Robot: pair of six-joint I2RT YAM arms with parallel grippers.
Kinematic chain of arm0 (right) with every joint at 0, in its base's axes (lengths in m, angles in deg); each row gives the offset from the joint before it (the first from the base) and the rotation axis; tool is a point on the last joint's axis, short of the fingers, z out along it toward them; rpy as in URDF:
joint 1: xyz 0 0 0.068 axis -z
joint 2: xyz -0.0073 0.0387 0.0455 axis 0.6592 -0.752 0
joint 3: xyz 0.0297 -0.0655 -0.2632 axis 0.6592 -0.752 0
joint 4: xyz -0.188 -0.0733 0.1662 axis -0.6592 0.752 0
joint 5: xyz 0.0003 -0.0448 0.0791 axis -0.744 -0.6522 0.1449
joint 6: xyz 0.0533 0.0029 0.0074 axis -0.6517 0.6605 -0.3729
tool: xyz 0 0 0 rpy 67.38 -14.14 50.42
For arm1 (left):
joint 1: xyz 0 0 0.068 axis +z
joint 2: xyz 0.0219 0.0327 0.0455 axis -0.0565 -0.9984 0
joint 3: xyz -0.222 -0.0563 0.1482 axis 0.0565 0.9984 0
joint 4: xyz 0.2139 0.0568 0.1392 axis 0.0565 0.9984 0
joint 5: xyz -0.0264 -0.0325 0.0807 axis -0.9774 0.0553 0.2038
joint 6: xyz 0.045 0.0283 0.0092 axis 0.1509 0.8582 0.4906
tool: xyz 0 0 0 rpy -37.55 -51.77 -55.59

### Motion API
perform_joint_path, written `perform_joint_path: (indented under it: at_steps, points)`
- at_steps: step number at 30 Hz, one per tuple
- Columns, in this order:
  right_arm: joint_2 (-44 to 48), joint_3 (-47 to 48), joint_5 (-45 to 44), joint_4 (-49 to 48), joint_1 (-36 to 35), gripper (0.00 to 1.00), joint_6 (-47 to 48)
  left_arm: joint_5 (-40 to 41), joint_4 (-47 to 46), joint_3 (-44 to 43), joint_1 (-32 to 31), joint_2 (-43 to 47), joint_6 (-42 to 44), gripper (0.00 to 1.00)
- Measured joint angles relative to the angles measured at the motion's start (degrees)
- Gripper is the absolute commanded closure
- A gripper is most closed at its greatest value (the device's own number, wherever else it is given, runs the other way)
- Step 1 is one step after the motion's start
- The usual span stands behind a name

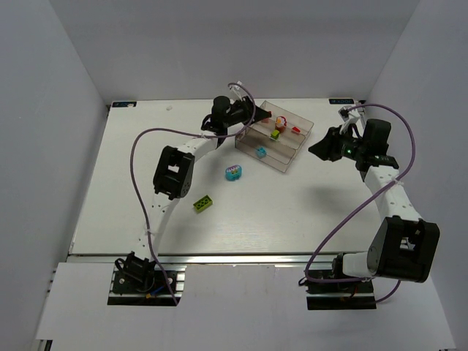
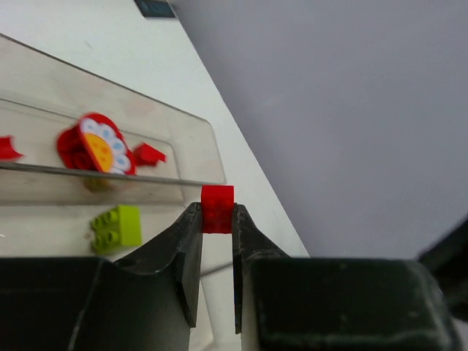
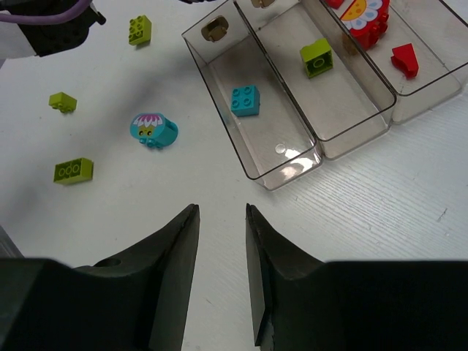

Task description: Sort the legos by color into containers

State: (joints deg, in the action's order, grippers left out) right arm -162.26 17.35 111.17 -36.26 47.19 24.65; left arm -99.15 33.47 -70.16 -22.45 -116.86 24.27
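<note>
The left claw point(image 2: 217, 221) was clamped on a small red brick point(image 2: 217, 208) at the far-left corner of the clear tray point(image 1: 297, 147). The tray's compartment with red pieces point(image 2: 172, 139) stretched lengthwise just ahead. The right claw point(image 3: 221, 213), jaws apart and empty, hovered off the tray's right side.

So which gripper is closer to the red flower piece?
Left: the left gripper hovers at the tray beside the flower piece; right gripper hangs outside the tray, farther off.
</note>
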Motion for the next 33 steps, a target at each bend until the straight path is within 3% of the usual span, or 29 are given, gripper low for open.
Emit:
perform_joint_path:
  at_steps: [12,28,33]
  points:
    - [0.8,0.0,1.5,-0.9,1.7,0.62,-1.6,27.1,0.8,-6.3,-5.8,-0.7,5.8,0.99]
    - [2.3,0.0,3.7,-1.7,3.5,0.62,-3.2,43.3,1.2,-9.2,-8.4,-9.4,12.9,0.91]
    - [2.3,0.0,4.5,-1.7,4.2,0.62,-3.3,44.9,1.0,-10.1,-8.4,-9.4,14.3,0.82]
